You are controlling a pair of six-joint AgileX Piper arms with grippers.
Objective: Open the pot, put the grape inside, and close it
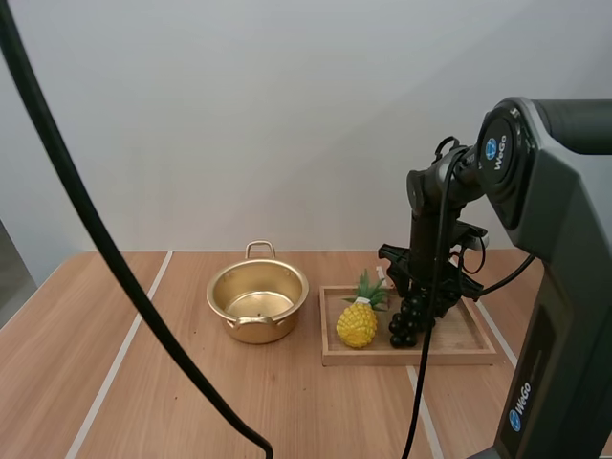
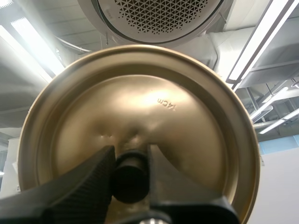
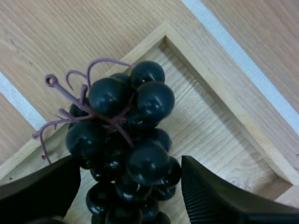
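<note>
Grapes point(image 3: 126, 140) lie between the spread right claw point(image 3: 130, 163); a loose pinch could drop them short of the pot point(image 1: 256, 287); left claw point(image 2: 131, 156) clamps the lid point(image 2: 140, 102) by its knob point(image 2: 131, 177).

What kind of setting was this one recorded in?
Probably a lab test bench staged as a kitchen: a wooden table, a gold pot, and a pineapple and grapes on a wooden tray.

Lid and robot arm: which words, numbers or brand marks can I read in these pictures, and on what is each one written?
"14cm": stamped into the metal of the lid, seen upside down in the left wrist view.
"WeGo": printed twice on the right arm, once on a round joint and once low on its body.
No other text can be read.
</note>
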